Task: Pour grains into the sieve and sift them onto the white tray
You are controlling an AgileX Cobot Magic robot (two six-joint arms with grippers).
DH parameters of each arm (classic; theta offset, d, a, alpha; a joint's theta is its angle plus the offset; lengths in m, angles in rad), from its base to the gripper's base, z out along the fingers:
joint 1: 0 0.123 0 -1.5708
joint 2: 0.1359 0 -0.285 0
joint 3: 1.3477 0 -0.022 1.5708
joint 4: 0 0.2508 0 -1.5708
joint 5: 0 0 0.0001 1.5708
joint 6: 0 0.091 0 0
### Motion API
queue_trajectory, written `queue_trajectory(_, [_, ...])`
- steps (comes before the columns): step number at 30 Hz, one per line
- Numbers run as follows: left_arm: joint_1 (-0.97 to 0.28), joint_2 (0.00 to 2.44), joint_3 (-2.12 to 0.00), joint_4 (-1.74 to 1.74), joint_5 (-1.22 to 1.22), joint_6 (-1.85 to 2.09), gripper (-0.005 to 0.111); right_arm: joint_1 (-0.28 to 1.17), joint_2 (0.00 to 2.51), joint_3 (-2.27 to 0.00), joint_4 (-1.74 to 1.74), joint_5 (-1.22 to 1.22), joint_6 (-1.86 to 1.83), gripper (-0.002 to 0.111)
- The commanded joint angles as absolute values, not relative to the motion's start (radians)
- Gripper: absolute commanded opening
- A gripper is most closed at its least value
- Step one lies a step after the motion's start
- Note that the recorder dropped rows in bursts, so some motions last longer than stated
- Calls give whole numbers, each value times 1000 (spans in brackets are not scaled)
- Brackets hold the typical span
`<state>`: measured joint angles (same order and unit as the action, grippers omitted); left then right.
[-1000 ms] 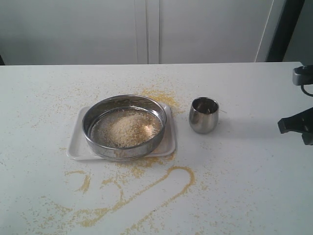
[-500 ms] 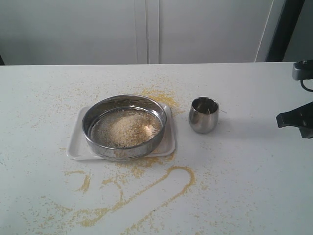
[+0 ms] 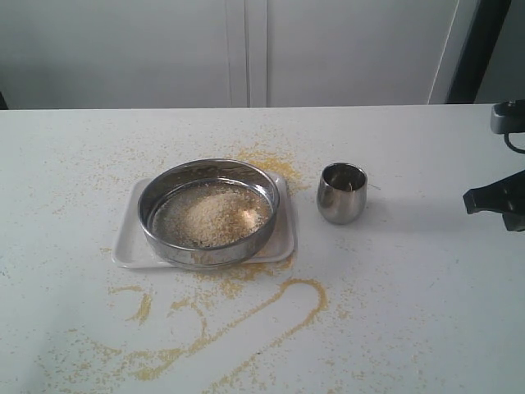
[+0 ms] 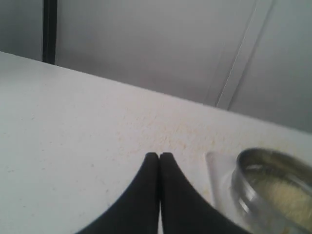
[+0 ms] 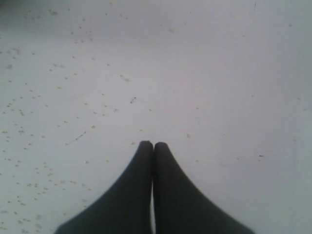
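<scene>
Left gripper [image 4: 159, 156]: fingertips pressed together, holding nothing; it hung above the table [image 3: 426, 287], apart from the white tray [image 3: 125, 246]; not seen in the exterior view.

White tray flat on the table, left of centre; sieve [image 3: 156, 234] resting on it, rim reaching past the tray's front and back edges; grains [image 3: 212, 215] heaped in the sieve on the mesh; loose yellow granules [image 3: 246, 320] strewn on the table around the tray.

Steel cup [image 3: 340, 197] upright just right of the tray; contents unclear.

Right gripper [image 5: 147, 145]: fingertips shut together, empty; at the far right edge, well apart from cup and sieve.

Judgement: pouring looked done; sifting was the step in hand; next move called for a gripper to open, take the sieve's rim and shake it over the tray.

Count: one tray, one sieve, one heap, one cup, two grippers.
</scene>
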<state>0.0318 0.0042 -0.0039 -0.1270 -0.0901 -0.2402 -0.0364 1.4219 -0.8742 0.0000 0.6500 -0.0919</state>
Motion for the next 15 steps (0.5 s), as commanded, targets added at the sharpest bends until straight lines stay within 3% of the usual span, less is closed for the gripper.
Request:
queue_trajectory(1, [30, 0, 0, -152, -289, -386, 0, -41, 1415, -869, 0, 642, -92, 0])
queue_trajectory(6, [30, 0, 0, -130, -506, -522, 0, -41, 1415, -869, 0, 640, -92, 0])
queue_trajectory(15, [30, 121, -199, 18, -234, -573, 0, -41, 1415, -869, 0, 640, -92, 0])
